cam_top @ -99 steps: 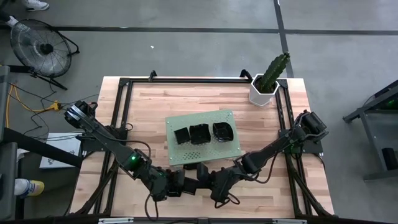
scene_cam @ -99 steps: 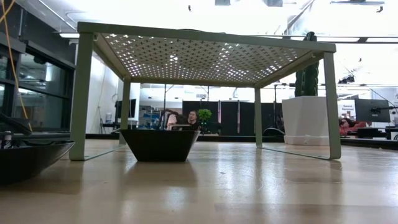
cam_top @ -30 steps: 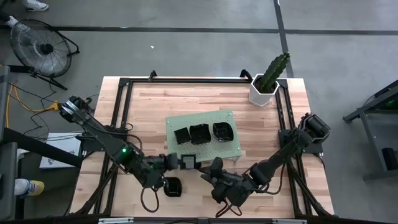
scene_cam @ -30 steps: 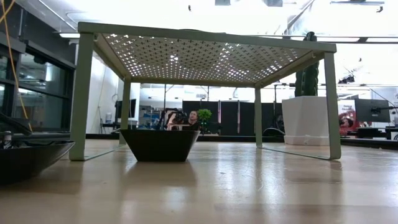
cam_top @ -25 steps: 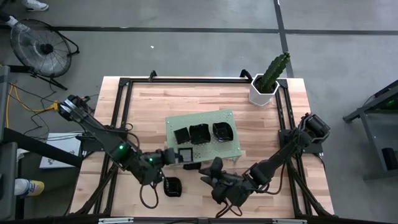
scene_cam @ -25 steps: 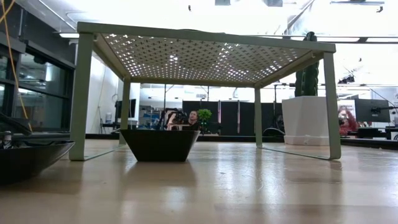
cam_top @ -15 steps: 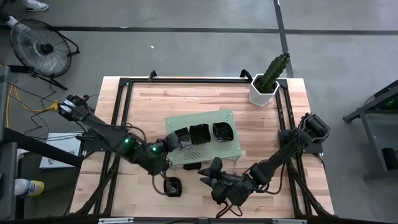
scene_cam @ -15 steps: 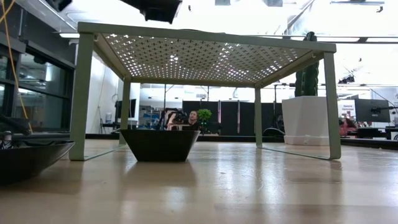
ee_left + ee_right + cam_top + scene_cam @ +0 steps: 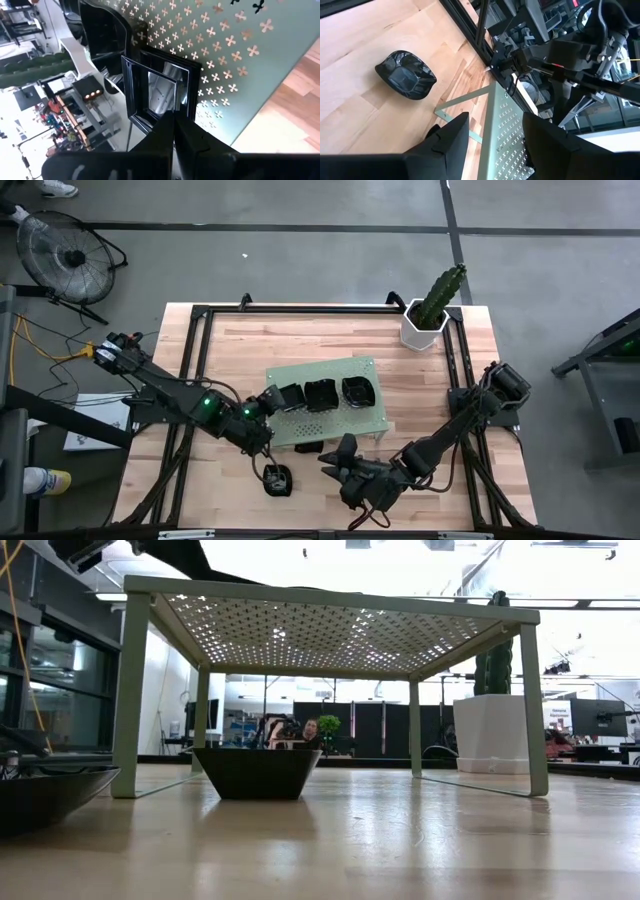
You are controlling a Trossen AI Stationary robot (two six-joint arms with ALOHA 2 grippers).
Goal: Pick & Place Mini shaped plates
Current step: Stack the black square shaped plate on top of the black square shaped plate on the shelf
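Nearby, cactus pot (image 9: 424, 326), floor fan (image 9: 62, 252)

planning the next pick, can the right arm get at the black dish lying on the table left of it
Probably yes. The right gripper has its jaws open and empty, and the petal-edged black dish lies on bare wood beside it, nothing between. The left gripper is up at the green board.

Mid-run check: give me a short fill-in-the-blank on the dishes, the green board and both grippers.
The left gripper is shut on a small ____ dish.
It hangs over the left end of the ____ board.
The right gripper has its jaws ____ and holds nothing.
A black dish lies on the ____ table near the front edge.

Missing: black; green; open; wooden
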